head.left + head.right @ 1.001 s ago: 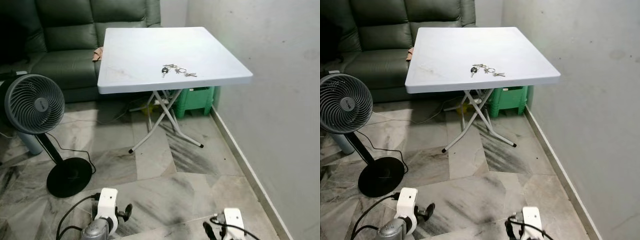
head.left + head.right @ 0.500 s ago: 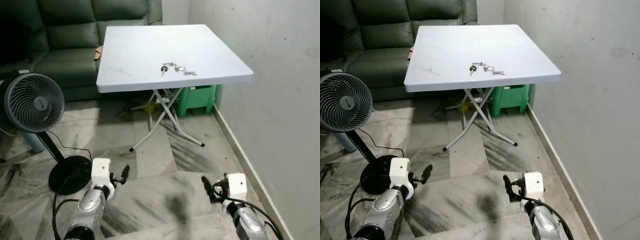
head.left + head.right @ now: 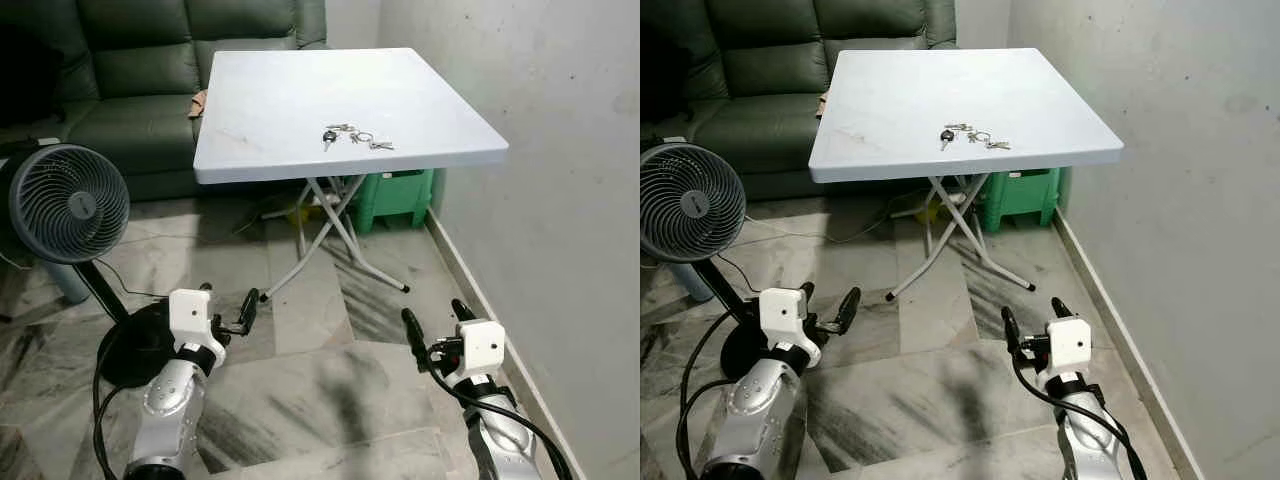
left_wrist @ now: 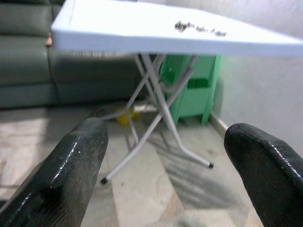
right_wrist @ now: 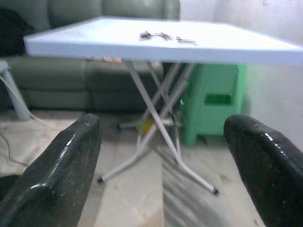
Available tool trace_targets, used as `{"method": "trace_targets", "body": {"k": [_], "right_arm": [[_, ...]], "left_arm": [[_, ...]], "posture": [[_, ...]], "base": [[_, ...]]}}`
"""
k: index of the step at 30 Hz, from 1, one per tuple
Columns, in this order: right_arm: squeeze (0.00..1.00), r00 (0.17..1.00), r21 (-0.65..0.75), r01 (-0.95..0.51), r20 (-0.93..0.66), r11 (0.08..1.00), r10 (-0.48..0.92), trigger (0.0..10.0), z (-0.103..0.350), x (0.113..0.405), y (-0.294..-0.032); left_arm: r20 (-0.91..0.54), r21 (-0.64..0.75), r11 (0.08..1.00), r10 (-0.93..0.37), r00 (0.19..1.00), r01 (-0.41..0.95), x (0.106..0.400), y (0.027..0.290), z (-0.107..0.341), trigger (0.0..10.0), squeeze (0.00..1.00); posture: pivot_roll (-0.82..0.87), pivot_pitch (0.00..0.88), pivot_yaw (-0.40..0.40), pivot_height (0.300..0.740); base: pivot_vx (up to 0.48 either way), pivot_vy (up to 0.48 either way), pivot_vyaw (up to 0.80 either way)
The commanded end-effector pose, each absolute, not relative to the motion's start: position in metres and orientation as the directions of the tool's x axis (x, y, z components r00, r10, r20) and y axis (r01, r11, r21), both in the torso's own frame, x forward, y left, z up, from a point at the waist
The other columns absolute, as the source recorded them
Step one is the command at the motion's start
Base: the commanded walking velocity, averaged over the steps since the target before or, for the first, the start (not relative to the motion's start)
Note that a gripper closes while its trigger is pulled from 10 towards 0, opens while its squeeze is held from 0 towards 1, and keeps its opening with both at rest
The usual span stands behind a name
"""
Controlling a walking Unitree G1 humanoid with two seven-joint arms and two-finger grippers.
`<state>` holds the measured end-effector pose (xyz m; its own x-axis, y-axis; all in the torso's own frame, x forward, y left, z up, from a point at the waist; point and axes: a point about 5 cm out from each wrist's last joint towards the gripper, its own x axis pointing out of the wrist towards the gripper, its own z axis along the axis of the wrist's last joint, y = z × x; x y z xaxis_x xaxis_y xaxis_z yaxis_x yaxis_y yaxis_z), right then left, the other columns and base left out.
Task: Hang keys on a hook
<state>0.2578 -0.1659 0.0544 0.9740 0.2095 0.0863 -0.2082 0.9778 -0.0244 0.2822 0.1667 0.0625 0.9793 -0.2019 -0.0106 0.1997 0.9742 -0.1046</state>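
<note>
You saw the keys (image 3: 356, 138) lying on the white folding table (image 3: 260, 140) in the upper centre of the left eye frame, spread in a short row toward the table's near right part, well apart from both grippers. In the left wrist view the keys (image 4: 199, 28) appeared as small dark shapes on the tabletop at the upper right of the frame; in the right wrist view they (image 5: 165, 37) sat at the upper centre.

Your left gripper (image 3: 228, 312) was held over the marble floor (image 3: 330, 380) at the lower left of the frame, its two black fingers (image 4: 61, 175) spread wide with nothing between them. Your right gripper (image 3: 435, 325) was held at the lower right, near the wall (image 3: 560, 200), its fingers (image 5: 61, 170) likewise spread apart and empty. Both pointed toward the table, at or slightly above the level of its top.

A black standing fan (image 3: 68, 205) stood at the left of the frame, its round base (image 3: 135, 350) just behind the left arm. A dark green sofa (image 3: 130, 70) filled the upper left behind the table. A green plastic stool (image 3: 395, 195) stood under the table's far right side, beside the crossed white table legs (image 3: 330, 225). A small tan item (image 3: 196, 103), too indistinct to identify, lay on the sofa seat at the table's left edge.
</note>
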Motion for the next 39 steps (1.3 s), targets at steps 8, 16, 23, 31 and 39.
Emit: {"method": "trace_targets", "body": {"k": [8,16,23,31,39], "right_arm": [[1.0,0.948,0.001,-0.244,0.213,0.97,0.238,10.0,0.1,0.262,-0.154],[0.0,0.943,0.023,-0.303,0.152,0.953,0.297,10.0,0.099,0.263,-0.152],[0.0,0.946,0.009,-0.303,0.123,0.953,0.299,10.0,0.102,0.266,-0.153],[0.0,0.945,0.01,-0.311,0.112,0.95,0.308,10.0,0.102,0.267,-0.15],[0.0,0.944,0.01,-0.316,0.099,0.949,0.313,10.0,0.1,0.266,-0.149]], "left_arm": [[0.085,-0.119,0.967,-0.215,0.973,0.224,0.276,0.158,0.103,10.0,0.0],[0.032,-0.144,0.965,-0.219,0.975,0.221,0.277,0.157,0.101,10.0,0.0],[0.042,-0.119,0.964,-0.233,0.972,0.236,0.28,0.153,0.107,10.0,0.0],[0.029,-0.084,0.963,-0.254,0.967,0.256,0.281,0.148,0.106,10.0,0.0],[0.026,-0.069,0.959,-0.273,0.962,0.274,0.281,0.144,0.105,10.0,0.0]], "posture": [[-0.07,0.0,0.016,0.74],[-0.05,0.0,0.004,0.74],[-0.05,0.0,0.002,0.74],[-0.05,0.0,0.005,0.74],[-0.06,0.0,0.007,0.74]], "base": [[0.0,0.0,0.0],[0.0,0.0,0.0],[0.168,0.0,0.0],[0.318,0.0,0.0],[0.369,0.0,0.0]]}}
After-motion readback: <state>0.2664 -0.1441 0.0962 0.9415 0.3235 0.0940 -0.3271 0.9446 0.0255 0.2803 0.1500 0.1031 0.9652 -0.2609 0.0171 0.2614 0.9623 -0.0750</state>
